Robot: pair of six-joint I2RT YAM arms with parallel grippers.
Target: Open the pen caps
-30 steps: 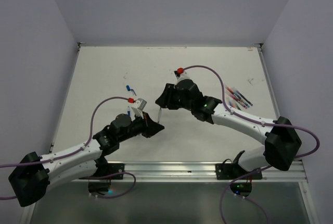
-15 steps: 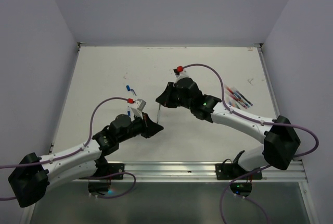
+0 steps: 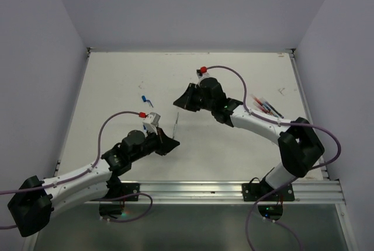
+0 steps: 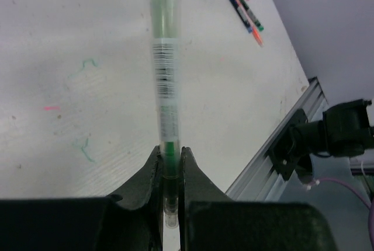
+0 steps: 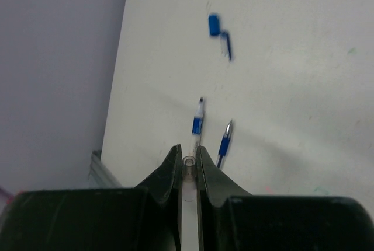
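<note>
A white worktop (image 3: 117, 82) is seen from above, a pen (image 3: 176, 121) held by the left tool (image 3: 175, 140) only. Left wrist: the clear, green-inked barrel is clenched. Right wrist: a small clear piece shows between the fingertips; a small blue pen cap (image 5: 214, 24) lies well ahead.

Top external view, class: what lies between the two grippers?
A thin pale pen, held by the left gripper, reaching toward the right gripper; shown in the top view.

pen (image 4: 165, 87) cut off by top edge, blue cap (image 5: 214, 24) blurred
</note>
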